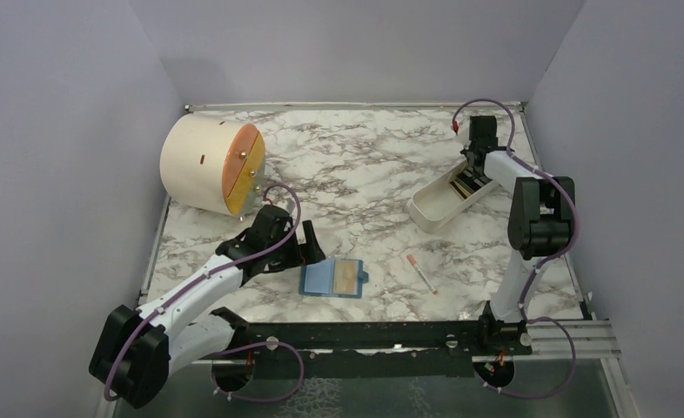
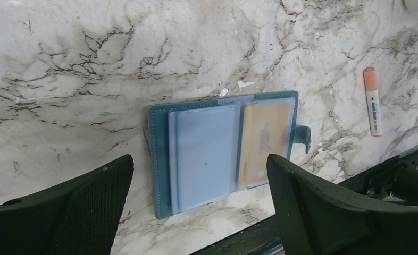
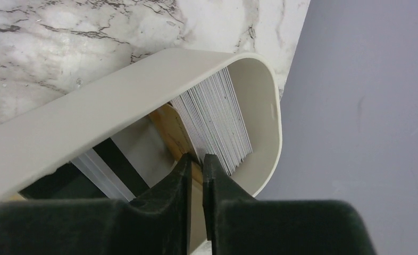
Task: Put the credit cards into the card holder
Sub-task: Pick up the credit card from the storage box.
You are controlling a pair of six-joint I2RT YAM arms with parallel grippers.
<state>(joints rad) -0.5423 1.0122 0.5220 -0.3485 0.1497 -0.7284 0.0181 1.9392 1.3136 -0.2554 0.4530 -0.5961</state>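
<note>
We find the card holder (image 1: 331,279) lying open and flat on the marble tabletop (image 1: 356,174), low and a little left of centre in the top view. In the left wrist view it fills the middle of the frame: a teal cover with pale blue clear sleeves. One gold card (image 2: 264,143) sits in the right-hand sleeve, and the snap tab (image 2: 302,139) juts from the right edge.

The other credit cards (image 3: 220,122) stand on edge in a tight stack inside the white tray (image 1: 434,209), which lies slantwise at the upper right of the top view. In the right wrist view their pale edges pack the rounded end of the tray, and a gold-edged card (image 3: 169,127) leans against the stack's left side.

The right fingers (image 3: 164,207) reach down into the tray at the lower corner of that stack. They are almost together, with only a thin slit left between them and a strip of gold showing in it – whether they pinch that card we cannot tell.

The left fingers (image 2: 68,212) stand wide apart, one in each lower corner of the left wrist view, with the holder beyond and between them – not touching it.

A white stick with an orange cap (image 1: 422,272) lies to the right of the holder, apart from it. A cream drum with an orange face (image 1: 210,165) sits at the upper left of the top view.
</note>
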